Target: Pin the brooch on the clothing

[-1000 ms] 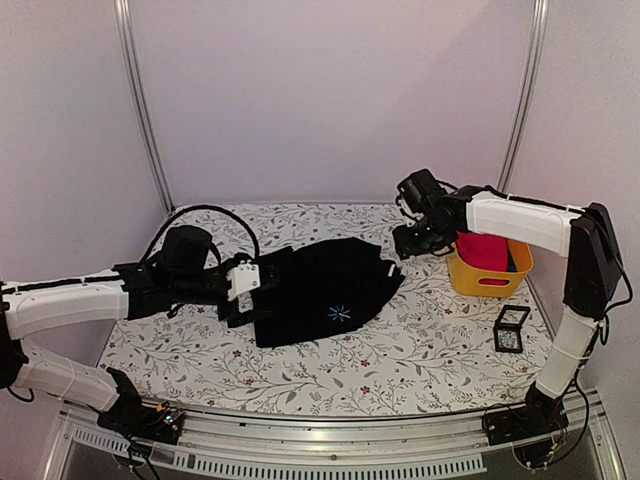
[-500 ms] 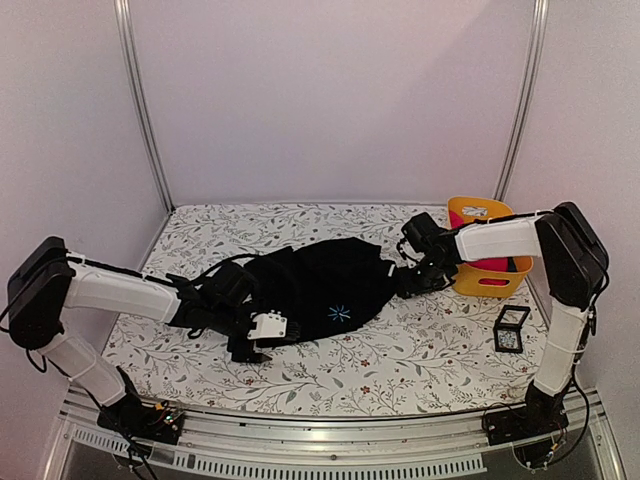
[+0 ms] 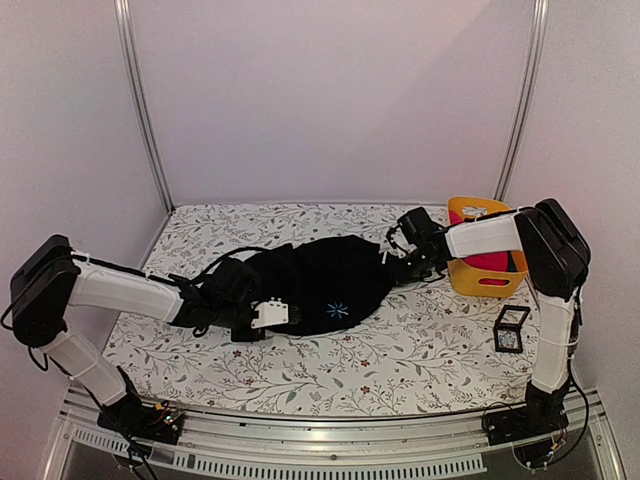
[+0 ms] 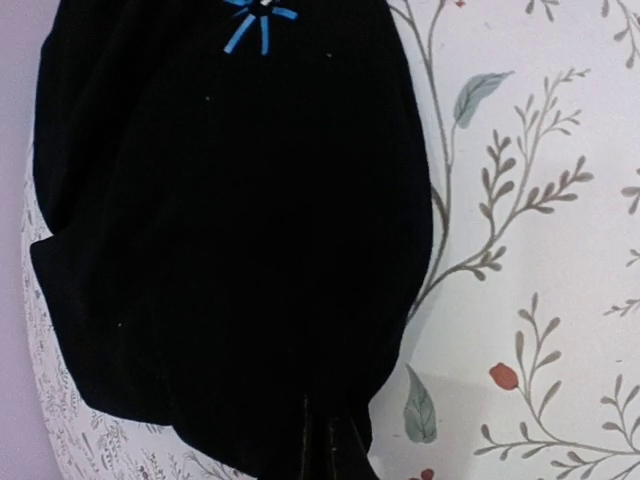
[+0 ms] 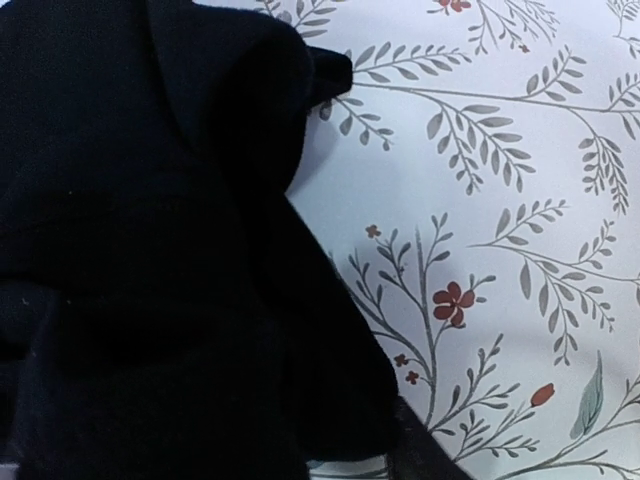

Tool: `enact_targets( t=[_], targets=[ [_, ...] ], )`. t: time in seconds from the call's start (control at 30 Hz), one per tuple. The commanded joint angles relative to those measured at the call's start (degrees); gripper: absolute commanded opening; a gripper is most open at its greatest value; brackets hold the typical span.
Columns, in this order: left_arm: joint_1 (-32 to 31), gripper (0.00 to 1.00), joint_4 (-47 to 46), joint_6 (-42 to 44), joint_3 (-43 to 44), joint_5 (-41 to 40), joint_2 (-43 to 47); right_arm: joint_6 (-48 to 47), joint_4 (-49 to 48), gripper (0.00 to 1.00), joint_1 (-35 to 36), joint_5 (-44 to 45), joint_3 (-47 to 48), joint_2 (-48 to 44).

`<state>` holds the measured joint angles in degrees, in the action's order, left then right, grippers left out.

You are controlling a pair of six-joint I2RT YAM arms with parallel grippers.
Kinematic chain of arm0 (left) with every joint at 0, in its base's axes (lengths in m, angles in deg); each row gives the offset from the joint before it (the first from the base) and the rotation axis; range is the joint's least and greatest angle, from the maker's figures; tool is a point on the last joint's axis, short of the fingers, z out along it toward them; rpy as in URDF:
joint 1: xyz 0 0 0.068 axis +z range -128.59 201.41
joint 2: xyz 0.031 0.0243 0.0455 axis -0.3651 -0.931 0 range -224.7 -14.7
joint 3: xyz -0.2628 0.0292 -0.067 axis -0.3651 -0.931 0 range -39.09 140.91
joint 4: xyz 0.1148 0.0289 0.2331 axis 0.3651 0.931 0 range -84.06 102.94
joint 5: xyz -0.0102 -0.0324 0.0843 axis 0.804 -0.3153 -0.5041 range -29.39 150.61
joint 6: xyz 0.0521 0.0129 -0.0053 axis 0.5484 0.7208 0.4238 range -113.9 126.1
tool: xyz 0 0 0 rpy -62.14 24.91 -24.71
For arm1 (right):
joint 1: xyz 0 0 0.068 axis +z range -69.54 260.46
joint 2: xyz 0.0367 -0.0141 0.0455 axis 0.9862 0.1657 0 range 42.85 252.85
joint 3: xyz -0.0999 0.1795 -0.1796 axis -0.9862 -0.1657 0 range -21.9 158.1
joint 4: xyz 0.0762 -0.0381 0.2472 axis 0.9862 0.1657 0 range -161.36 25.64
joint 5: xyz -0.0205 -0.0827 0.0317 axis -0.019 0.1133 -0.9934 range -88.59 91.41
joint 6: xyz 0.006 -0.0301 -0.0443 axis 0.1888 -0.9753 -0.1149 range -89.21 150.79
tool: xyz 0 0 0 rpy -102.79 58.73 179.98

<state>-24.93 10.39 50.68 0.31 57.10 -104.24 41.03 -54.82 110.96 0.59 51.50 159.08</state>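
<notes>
Nearest, on the right of the flowered table [image 3: 400, 380], stands a small black square frame [image 3: 511, 330]. Something pale shows inside it, too small to name. The brooch itself cannot be picked out in any view, so nothing is pinned to the cloth that I can see.

Further in, the left gripper [image 3: 272, 316] lies low at the left edge of the black shirt [image 3: 330, 280]. Its wrist camera shows dark fingertips [image 4: 325, 450] against the dark hem. They are clamped on the cloth.

The shirt lies bunched in the middle of the table, with the light-blue star print [image 3: 338, 311] facing up on its near side.

At the shirt's far right edge sits the right gripper [image 3: 398, 264], right at the fabric. Its wrist view is filled by black folds, and its jaws are partly open and closing.

Beyond it is a yellow basket [image 3: 470, 283] holding a pink garment [image 3: 492, 262].

The step in hand looks like gripping the shirt to lift it before pinning. To do it well, both arms should draw the opposite edges outward evenly. They should rise so the cloth lifts off the table. The star print should end up facing up on a smooth patch. The right arm should stop short of the basket, so that it is not knocked.
</notes>
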Motion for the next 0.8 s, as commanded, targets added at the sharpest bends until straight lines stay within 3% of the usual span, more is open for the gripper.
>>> enact_targets(
  t=[0.0, 0.03, 0.07, 0.23, 0.4, 0.6, 0.77],
  targets=[
    [1.77, 0.0, -10.03, -2.25, 0.4, -5.53, 5.08, -0.6, -0.72, 0.16, -0.03, -7.04, 1.57, 3.86],
    [2.3, 0.0, -11.01, -2.94, 0.4, -5.64, 6.48, -0.74, -0.59, 0.04, -0.01, -8.92, 2.2, 4.34],
    [2.76, 0.0, -12.16, -3.63, 0.42, -5.8, 7.93, -0.94, -0.36, 0.0, 0.0, -10.54, 2.65, 4.38],
    [5.61, 0.0, -22.53, -2.84, -1.13, -13.01, 15.8, -0.99, 2.28, 0.0, 0.0, -14.25, 3.82, -2.29],
    [6.15, 0.0, -26.94, -1.08, 2.1, -19.98, 24.18, -1.31, 9.62, 0.0, 0.51, -14.6, 9.29, -17.13],
    [6.73, 0.0, -23.19, -1.07, 7.78, -16.22, 34.4, -2.41, 12.79, 0.0, 3.67, -17.46, 15.05, -32.18],
    [7.21, 0.0, -21.24, 1.37, 8.17, -14.31, 37.92, -0.56, 11.15, 0.0, 6.55, -19.8, 16.21, -36.51]
  ],
)
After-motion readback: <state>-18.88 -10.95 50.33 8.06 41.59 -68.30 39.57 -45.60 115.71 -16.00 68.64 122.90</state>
